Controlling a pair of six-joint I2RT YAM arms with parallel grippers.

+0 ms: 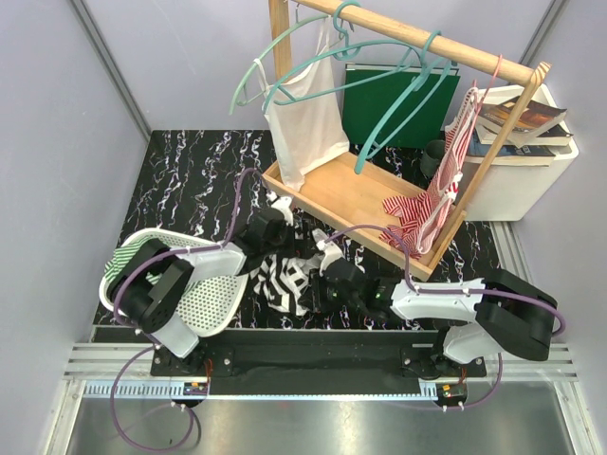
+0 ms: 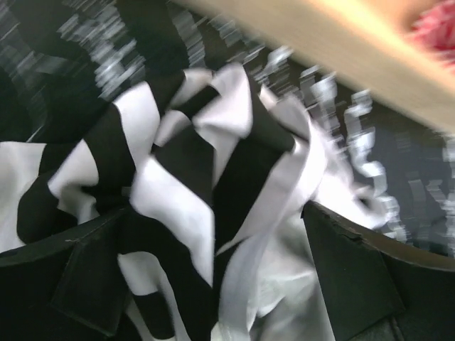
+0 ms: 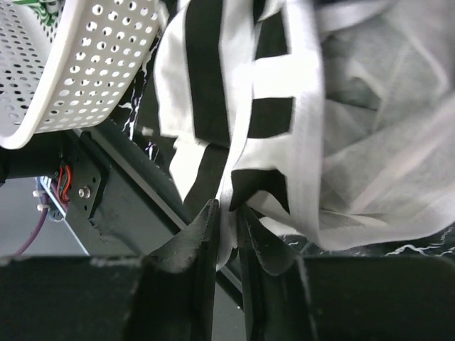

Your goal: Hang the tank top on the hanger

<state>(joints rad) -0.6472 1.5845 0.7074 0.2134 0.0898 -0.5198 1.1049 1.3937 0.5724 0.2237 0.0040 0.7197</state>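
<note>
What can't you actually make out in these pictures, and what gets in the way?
- Top view: the tank top lies crumpled, partly covered by the left arm and the right arm, so its straps cannot be found.
- Left wrist view: motion blur smears the wooden rack base and a red patch cut off at the corner.
- Right wrist view: the white basket runs off the top and left edges.

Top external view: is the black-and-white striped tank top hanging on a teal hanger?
No, the striped tank top lies crumpled on the marbled table, below the wooden rail holding the teal hangers.
</note>
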